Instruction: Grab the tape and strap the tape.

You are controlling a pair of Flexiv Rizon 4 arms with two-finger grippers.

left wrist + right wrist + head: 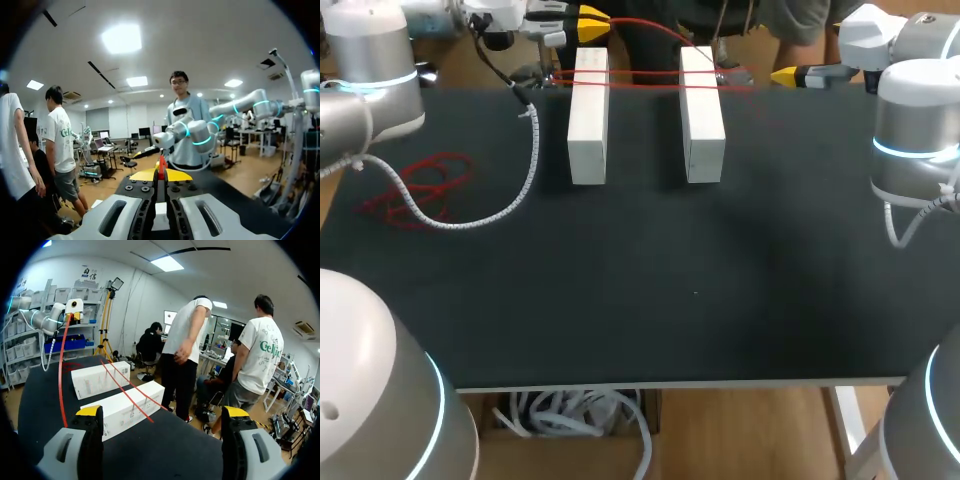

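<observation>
Our left gripper (pixel 592 25) is at the far edge of the table (pixel 650 290), and its yellow fingers are pressed together on the red tape (pixel 640 73). In the left wrist view the tape (pixel 161 169) stands as a thin red strip between the two tips of the left gripper (pixel 161 175).

From there the tape runs with its long axis across the table, from our left side to our right side. Two strands lie almost parallel over the far ends of the left white box (pixel 588 115) and the right white box (pixel 702 115). They cross the boxes at about a right angle, because both boxes lie with their long axes pointing away from us. The strands end apart just past the right box, near our right gripper (pixel 785 75).

In the right wrist view the fingers of the right gripper (pixel 162 412) stand wide apart, and the tape (pixel 127 395) goes slanted over both boxes ahead of them.

The boxes are closed (we cannot see what is inside), and they stand apart with a bare strip of table between them.

A loose red heap (pixel 425 185) lies on the left part of the table, and a white spiral cable (pixel 510 205) curves beside it.
</observation>
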